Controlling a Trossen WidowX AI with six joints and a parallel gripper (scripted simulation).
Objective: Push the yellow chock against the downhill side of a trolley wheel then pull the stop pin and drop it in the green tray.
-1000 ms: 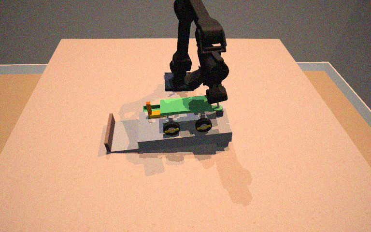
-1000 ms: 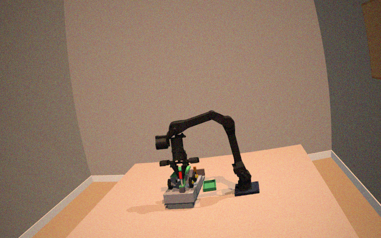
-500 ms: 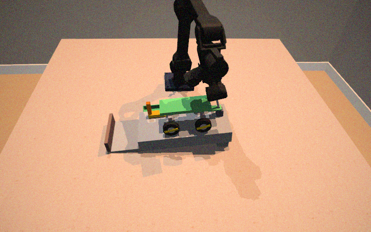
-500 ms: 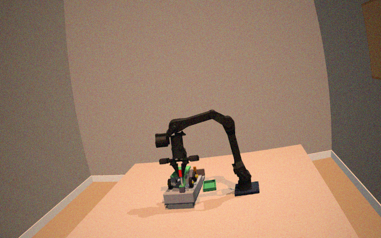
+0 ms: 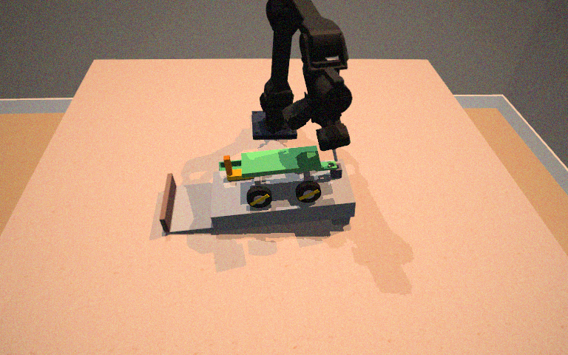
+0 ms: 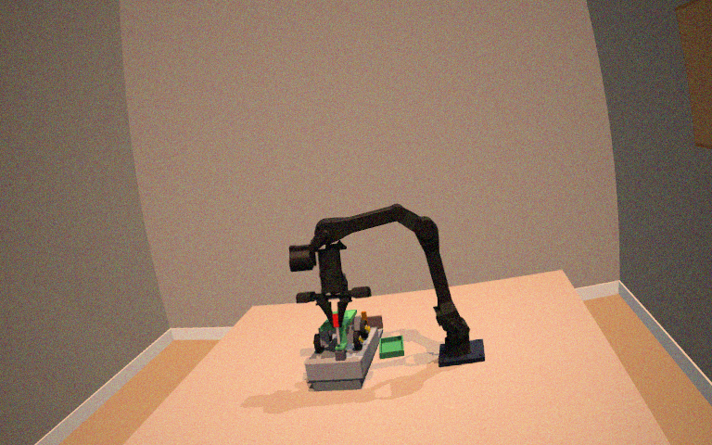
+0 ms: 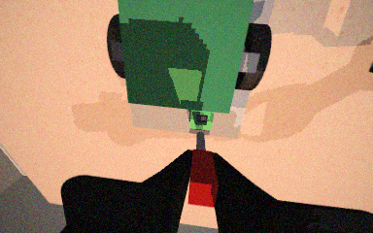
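Observation:
My gripper [image 6: 336, 324] [image 7: 201, 156] is shut on the red-headed stop pin [image 5: 335, 155] [image 6: 336, 319] [image 7: 201, 193], above the ramp's uphill end. The pin's grey shaft points down; its tip looks just above the trolley's end tab, whose dark hole shows in the wrist view. The green trolley [image 5: 280, 160] [image 7: 223, 58] stands on the grey ramp [image 5: 222, 205] [image 6: 336, 371]. The yellow chock [image 5: 235, 174] with its orange handle [image 5: 227, 163] [image 6: 363, 315] is by the downhill wheel on the robot's side. Its rubber base and any wheel contact are hidden. The green tray [image 6: 391, 354] appears empty.
A brown end board [image 5: 168, 203] stands at the ramp's downhill end. The tray lies between the ramp and the arm's dark base plate [image 6: 475, 350], partly hidden from the top view. A small dark block [image 5: 336, 170] [image 6: 340, 355] sits under the trolley's uphill tab.

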